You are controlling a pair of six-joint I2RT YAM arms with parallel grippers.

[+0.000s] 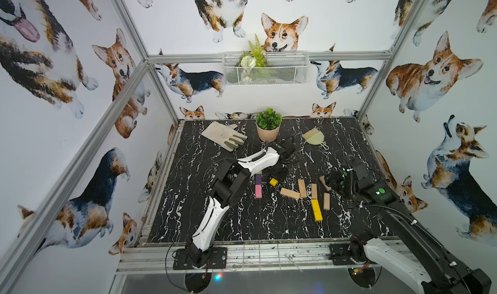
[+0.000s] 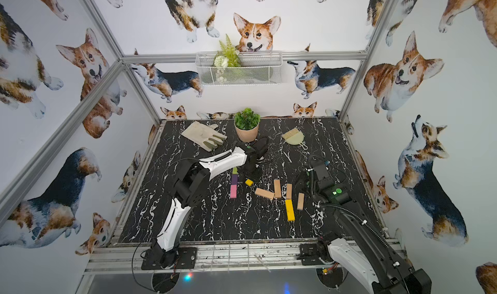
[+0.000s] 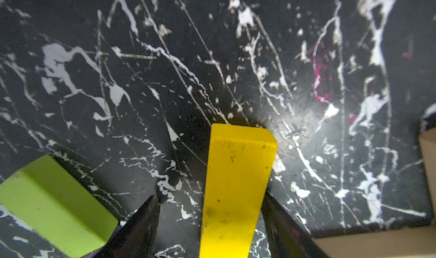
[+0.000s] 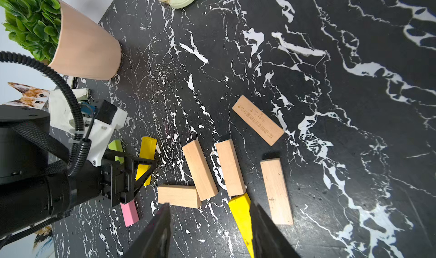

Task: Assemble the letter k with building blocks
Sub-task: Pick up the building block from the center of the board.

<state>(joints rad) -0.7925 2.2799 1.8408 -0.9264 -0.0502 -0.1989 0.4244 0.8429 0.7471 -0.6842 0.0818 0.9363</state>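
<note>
Green [image 2: 235, 170], purple [image 1: 258, 179] and pink [image 1: 258, 191] building blocks lie end to end in a line. Just right of that line a yellow block [image 3: 236, 186] rests on the table between the fingers of my left gripper [image 3: 210, 195]. That gripper is open, with a gap on one side of the block. Several tan blocks [image 1: 302, 188] and a second yellow block [image 1: 316, 210] lie scattered to the right. My right gripper [image 4: 210, 204] hovers open and empty above the second yellow block [image 4: 241, 212].
At the back of the black marble table [image 1: 242, 225] lie a work glove [image 1: 224, 135], a potted plant [image 1: 268, 128] and a hand brush with dustpan [image 1: 314, 138]. A wire basket [image 1: 266, 69] hangs on the back wall.
</note>
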